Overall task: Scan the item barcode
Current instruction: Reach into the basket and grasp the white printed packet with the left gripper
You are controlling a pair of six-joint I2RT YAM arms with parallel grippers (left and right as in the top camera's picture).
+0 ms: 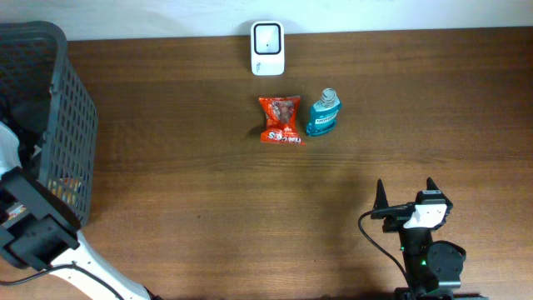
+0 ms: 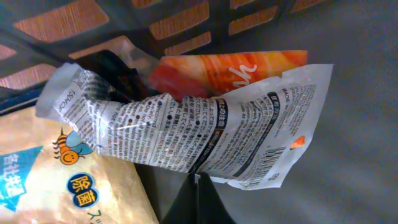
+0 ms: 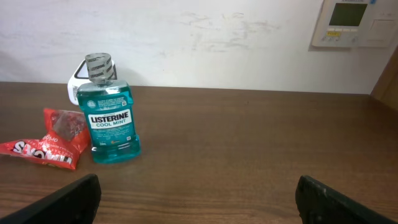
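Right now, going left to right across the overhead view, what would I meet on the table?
Dark mesh basket → red snack packet → blue mouthwash bottle → right gripper.

The table [image 1: 250, 208] is dark brown wood with the grain running left to right, and its far edge meets a pale wall. 4 things stand or lie on it. A dark mesh basket [image 1: 77, 125] stands at the left end. A white scanner [image 1: 267, 48] sits at the far edge, against the wall. Near the middle a red snack packet [image 1: 280, 120] lies flat. Just beside it, on the right in the overhead view, a blue mouthwash bottle [image 1: 323, 113] stands upright. The rest of the top is bare wood.
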